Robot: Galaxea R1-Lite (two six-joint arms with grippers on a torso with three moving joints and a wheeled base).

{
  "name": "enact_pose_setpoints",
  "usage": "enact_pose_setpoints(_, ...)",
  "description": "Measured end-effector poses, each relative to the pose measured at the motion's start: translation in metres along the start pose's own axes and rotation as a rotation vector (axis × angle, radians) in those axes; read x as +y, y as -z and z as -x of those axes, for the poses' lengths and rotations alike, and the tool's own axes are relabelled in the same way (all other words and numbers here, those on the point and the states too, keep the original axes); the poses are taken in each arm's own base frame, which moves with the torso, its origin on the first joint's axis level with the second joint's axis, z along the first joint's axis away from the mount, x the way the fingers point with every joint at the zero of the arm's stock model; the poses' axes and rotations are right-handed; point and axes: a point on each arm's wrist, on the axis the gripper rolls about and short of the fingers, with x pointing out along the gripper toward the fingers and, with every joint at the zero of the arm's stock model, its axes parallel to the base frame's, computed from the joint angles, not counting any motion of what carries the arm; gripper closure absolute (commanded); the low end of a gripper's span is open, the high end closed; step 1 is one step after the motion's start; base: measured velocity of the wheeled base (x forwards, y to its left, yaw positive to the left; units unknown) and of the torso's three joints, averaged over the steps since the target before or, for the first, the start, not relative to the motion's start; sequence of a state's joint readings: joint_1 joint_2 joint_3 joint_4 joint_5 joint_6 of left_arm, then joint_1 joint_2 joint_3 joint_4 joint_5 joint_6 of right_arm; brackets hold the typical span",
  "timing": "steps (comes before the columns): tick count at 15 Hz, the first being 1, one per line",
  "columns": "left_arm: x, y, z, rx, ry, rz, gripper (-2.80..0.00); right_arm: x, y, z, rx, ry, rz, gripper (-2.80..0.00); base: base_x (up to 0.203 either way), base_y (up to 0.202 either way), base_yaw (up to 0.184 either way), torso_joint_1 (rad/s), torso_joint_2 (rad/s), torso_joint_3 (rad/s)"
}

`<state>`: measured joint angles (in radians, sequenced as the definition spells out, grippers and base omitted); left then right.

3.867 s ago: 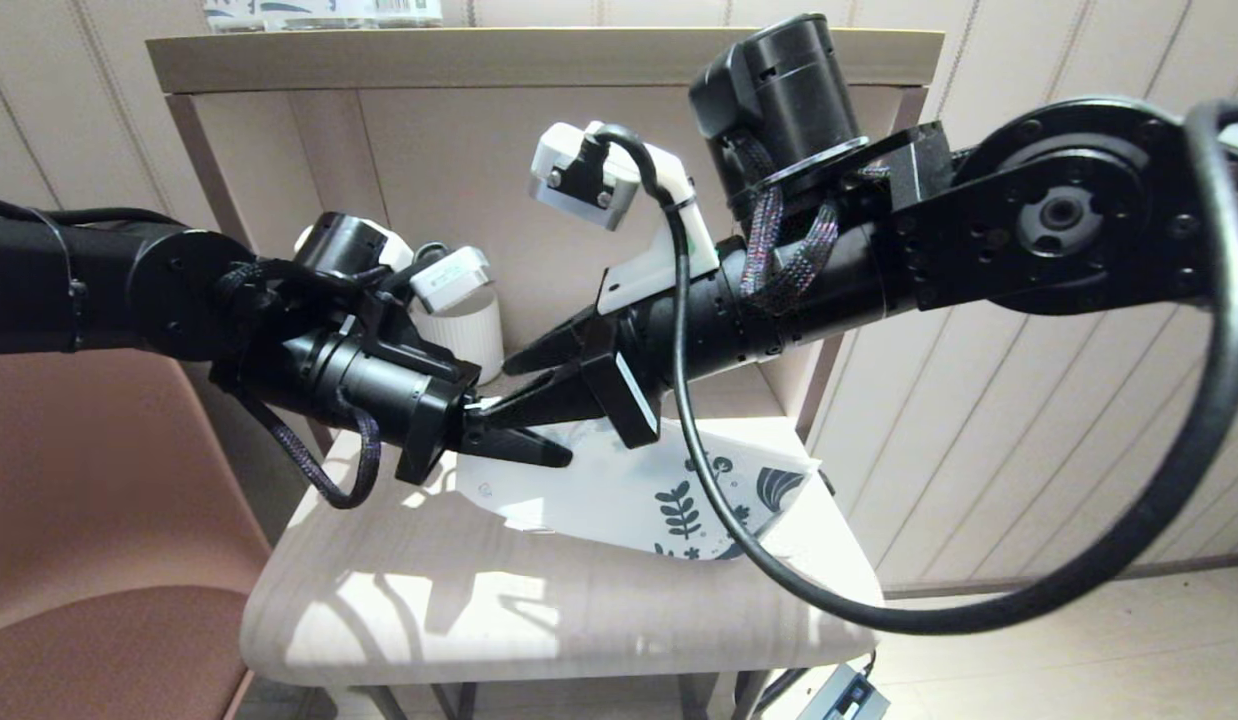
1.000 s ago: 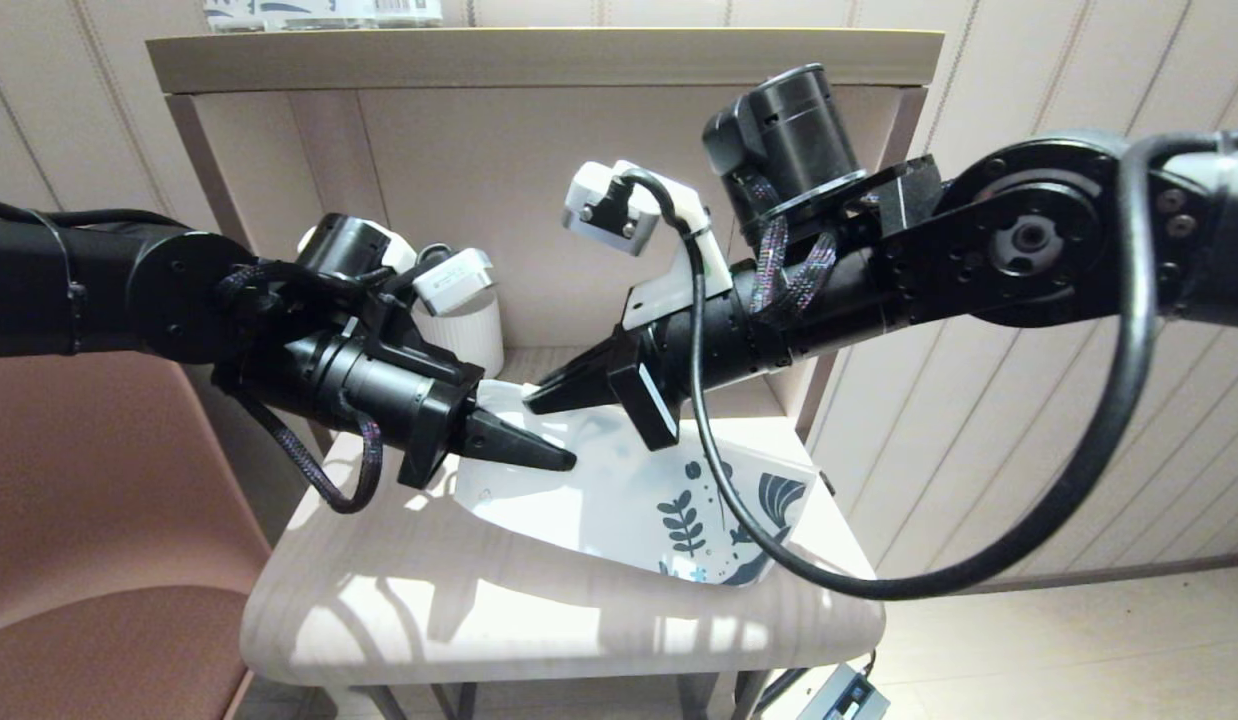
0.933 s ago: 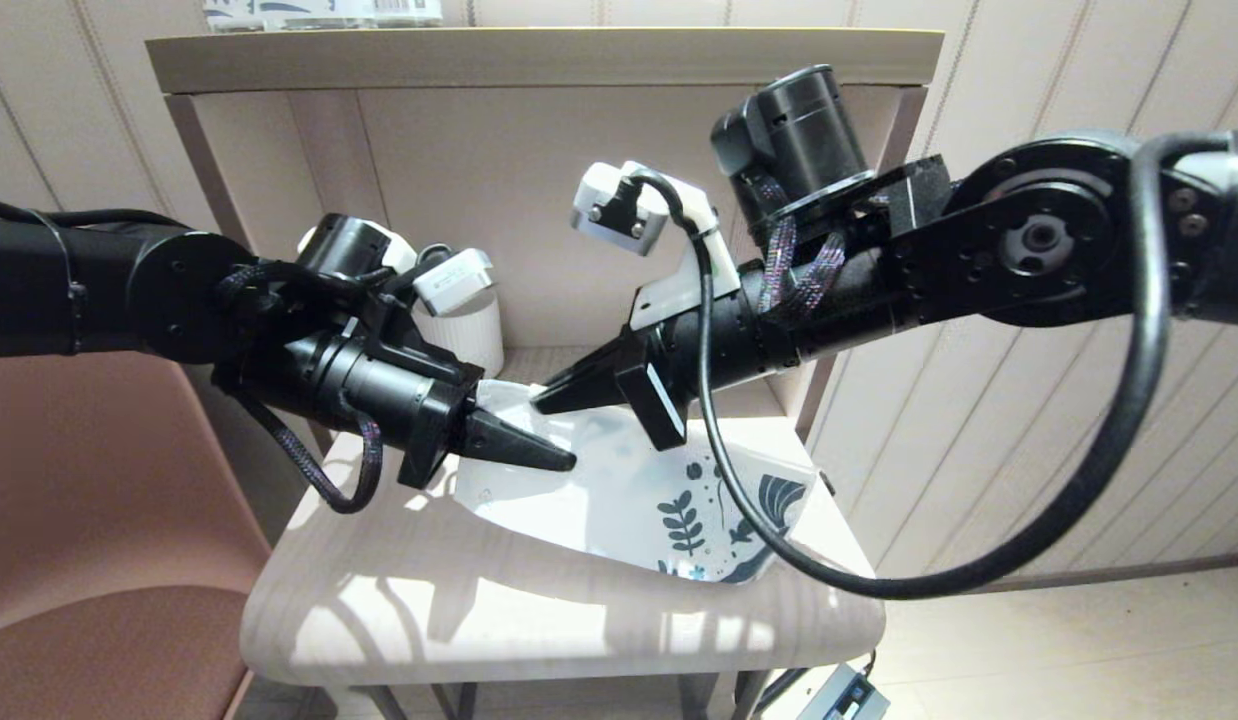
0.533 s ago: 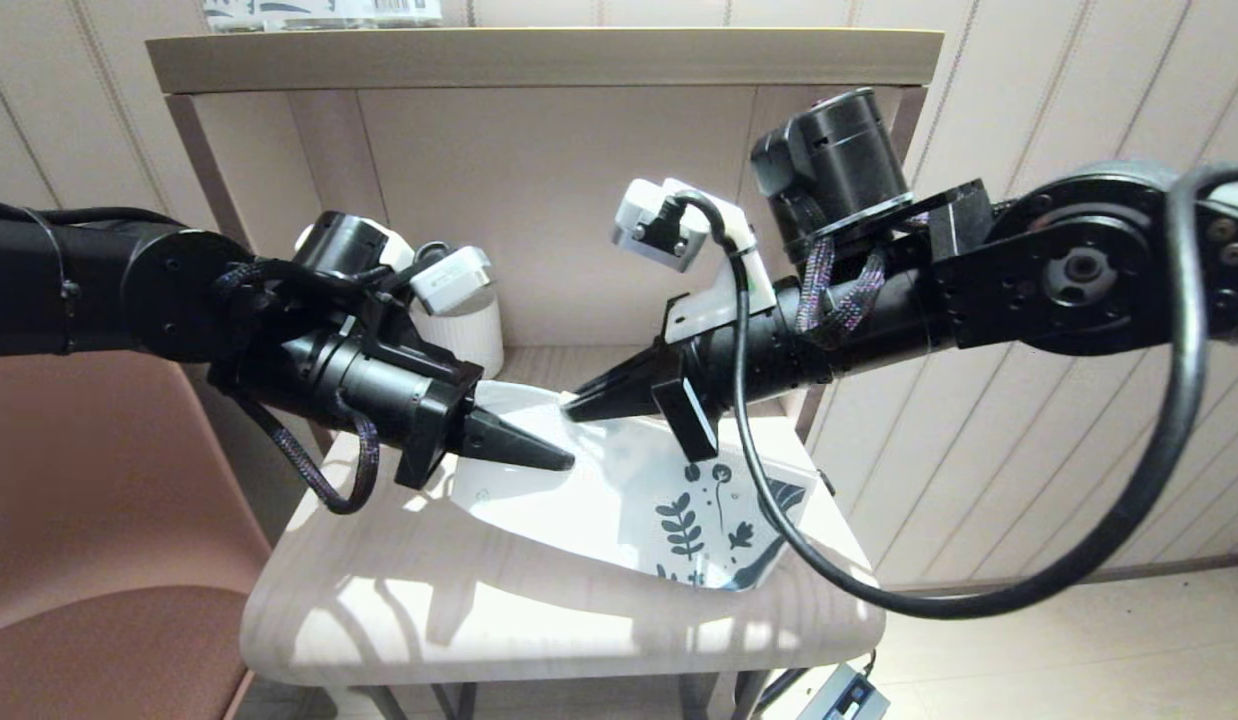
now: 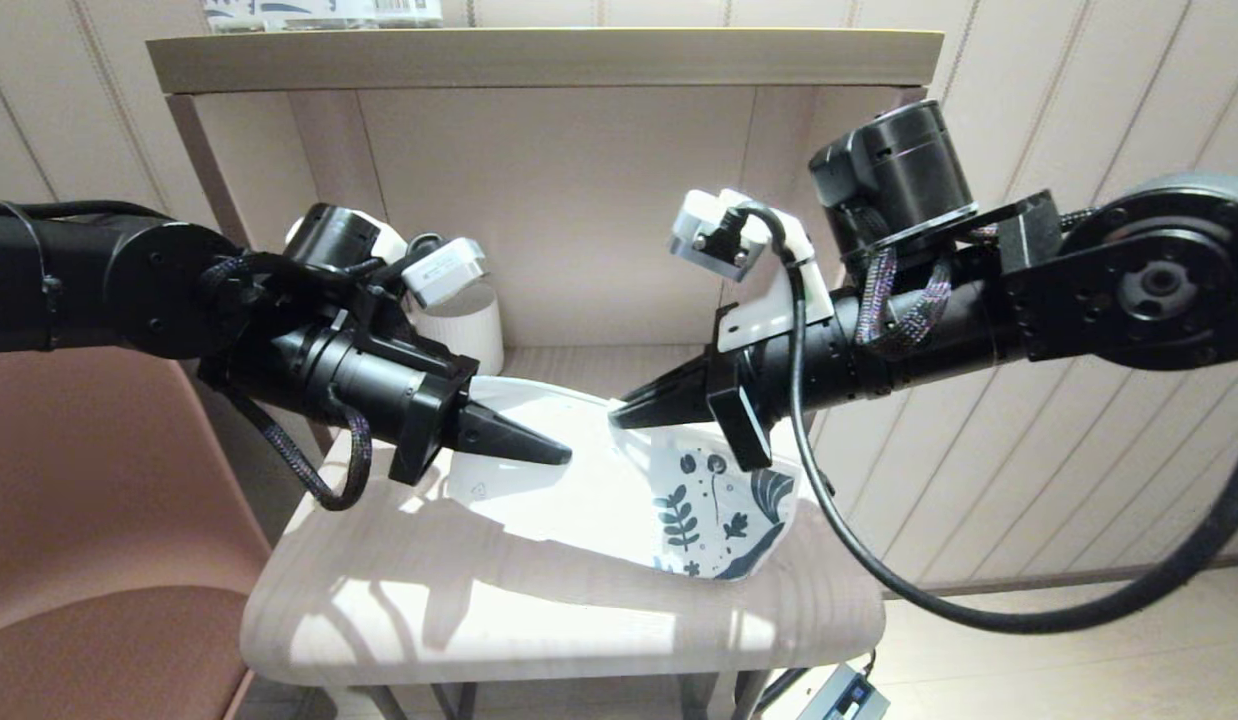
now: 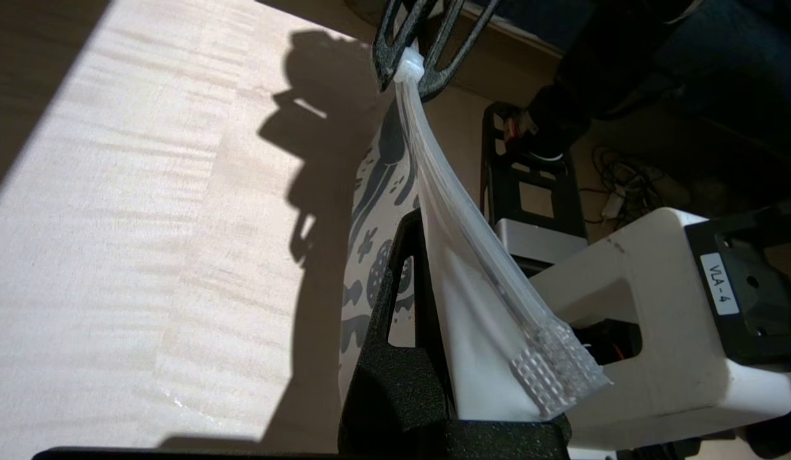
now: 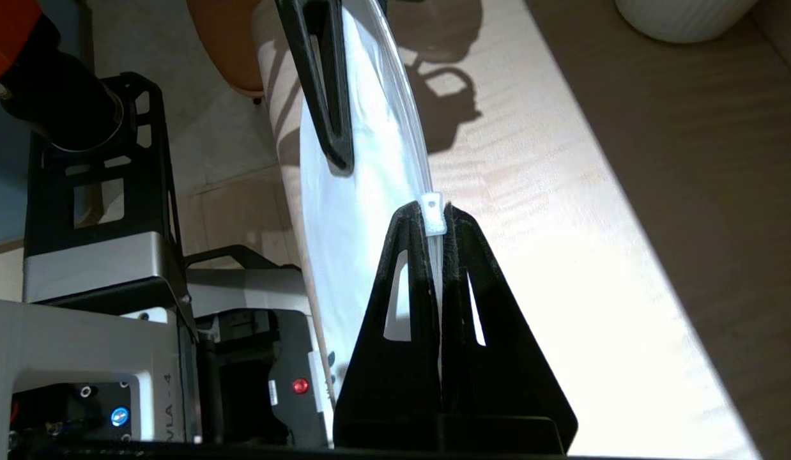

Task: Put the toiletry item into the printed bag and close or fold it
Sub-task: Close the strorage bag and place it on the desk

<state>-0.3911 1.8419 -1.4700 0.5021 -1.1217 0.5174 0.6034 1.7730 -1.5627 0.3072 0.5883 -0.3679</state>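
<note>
two grippers are clamping the long white translucent leaf-printed plastic pouch (image 5: 619, 490) over the wooden desk (image 5: 539, 620): left gripper (image 5: 554, 455) on one end, right gripper (image 5: 624, 412) on its zip slider; closing is apparently underway, swab unseen.

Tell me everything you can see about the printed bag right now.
The bag is a flat, white, slightly translucent plastic pouch with dark leaf and flower print at one end. It is held up over the table, stretched between both end effectors: the left end effector is shut on the plain end, the right end effector shut on the top edge strip. The printed end hangs lowest.
</note>
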Motion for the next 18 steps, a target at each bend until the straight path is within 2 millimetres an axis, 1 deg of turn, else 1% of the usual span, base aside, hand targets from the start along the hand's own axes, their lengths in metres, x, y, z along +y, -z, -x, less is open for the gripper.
enact_pose_setpoints(5,-0.001,0.000,0.000,0.000,-0.001,-0.002,0.00,-0.002,0.017,0.023,0.009,0.031,-0.029,0.00,0.000,0.000,0.000,0.000,0.00,0.000)
enact_pose_setpoints(9,-0.001,-0.001,0.004,-0.004,-0.010,-0.002,0.00,-0.005,0.039,0.043,0.010,0.070,-0.065,0.00,0.000,0.000,0.000,0.000,0.00,0.000)
enact_pose_setpoints(13,-0.002,-0.002,0.006,-0.008,-0.016,-0.008,0.00,-0.007,0.057,0.065,0.016,0.101,-0.111,0.00,0.000,0.000,0.000,0.000,0.00,0.000)
enact_pose_setpoints(18,-0.003,-0.002,0.007,-0.008,-0.017,-0.008,0.00,-0.007,0.071,0.079,0.013,0.139,-0.130,0.00,0.000,0.000,0.000,0.000,0.00,0.000)
